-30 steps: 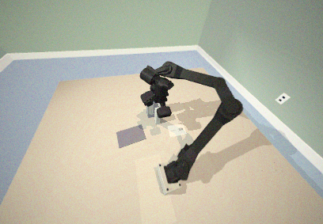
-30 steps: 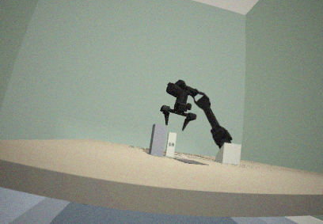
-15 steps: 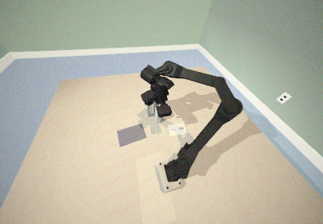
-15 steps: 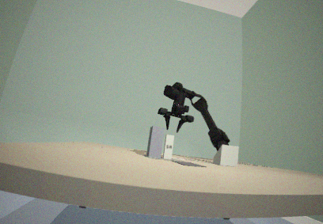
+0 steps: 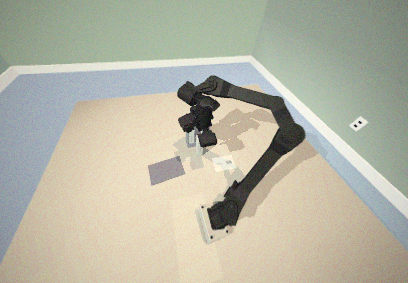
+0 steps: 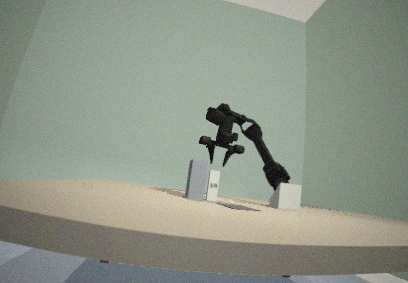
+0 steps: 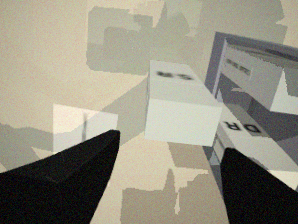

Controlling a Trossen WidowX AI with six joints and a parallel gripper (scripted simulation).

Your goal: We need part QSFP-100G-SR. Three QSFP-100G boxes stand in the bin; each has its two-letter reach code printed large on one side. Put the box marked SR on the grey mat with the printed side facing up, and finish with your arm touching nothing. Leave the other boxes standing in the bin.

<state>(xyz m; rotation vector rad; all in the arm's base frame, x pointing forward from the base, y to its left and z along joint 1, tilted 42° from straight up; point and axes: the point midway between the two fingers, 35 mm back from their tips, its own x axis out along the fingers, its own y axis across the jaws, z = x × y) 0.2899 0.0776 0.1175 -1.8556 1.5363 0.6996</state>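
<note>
The black gripper (image 5: 198, 133) (image 6: 217, 164) (image 7: 170, 148) is partly open, with a gap between its two fingers and nothing held in it. It points down above the SR box (image 5: 199, 146) (image 6: 213, 185) (image 7: 182, 107).

The white SR box stands tall on the tan table (image 5: 115, 217) (image 6: 125, 202) (image 7: 40, 60), just beside the bin (image 5: 190, 138) (image 6: 196, 179) (image 7: 216, 60) and not in it. Its big black letters are on a side that goes up and down, so they do not face up. It is not on the grey mat.

The wrist view looks into the bin. A white box marked DR (image 7: 250, 132) is in there, and so is one more white box (image 7: 255, 75), but its small print is too fuzzy to read.

In the top view, the flat grey mat (image 5: 166, 170) (image 6: 240, 207) lies to the left and nearer than the bin. A white card (image 5: 223, 163) with grey marks lies to the right of the mat. The arm (image 5: 255, 179) (image 6: 265, 149) bends up and over from its white base (image 5: 204, 227) (image 6: 287, 197) at the near side.
</note>
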